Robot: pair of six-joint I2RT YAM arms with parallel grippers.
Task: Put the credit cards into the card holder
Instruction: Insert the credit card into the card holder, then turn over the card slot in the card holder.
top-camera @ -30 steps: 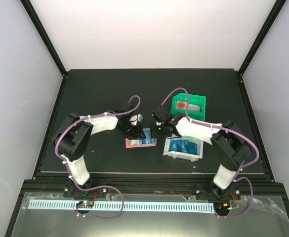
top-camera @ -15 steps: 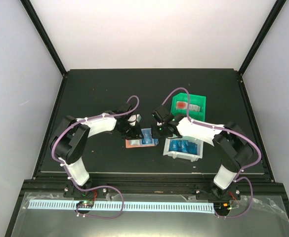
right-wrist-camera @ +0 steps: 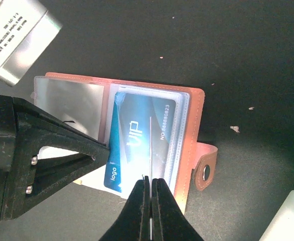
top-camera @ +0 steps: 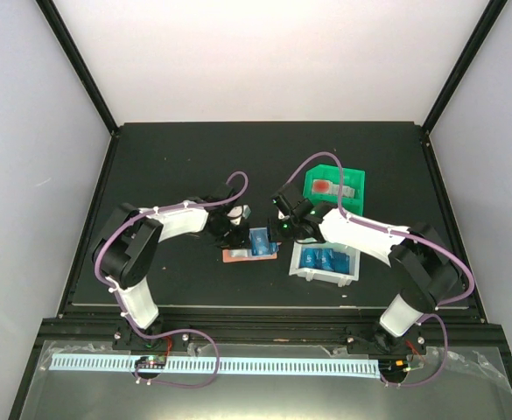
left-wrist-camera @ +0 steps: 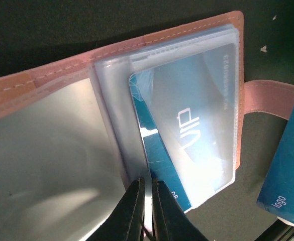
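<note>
Entry: card filing, part done.
- Nearest: white bin (top-camera: 301,272), in which credit cards (top-camera: 324,259) are seen, not yet filed.
- Just left: card holder (top-camera: 236,255), laid open. One blue card (left-wrist-camera: 187,130) is lodged in a clear pocket.
- Left gripper (left-wrist-camera: 147,193): pressed together on a pocket edge (apparently to part the leaves).
- Right gripper (right-wrist-camera: 150,188): pinched on a further card (left-wrist-camera: 287,173), not yet inserted.
- Farthest: green bin (top-camera: 354,175).
</note>
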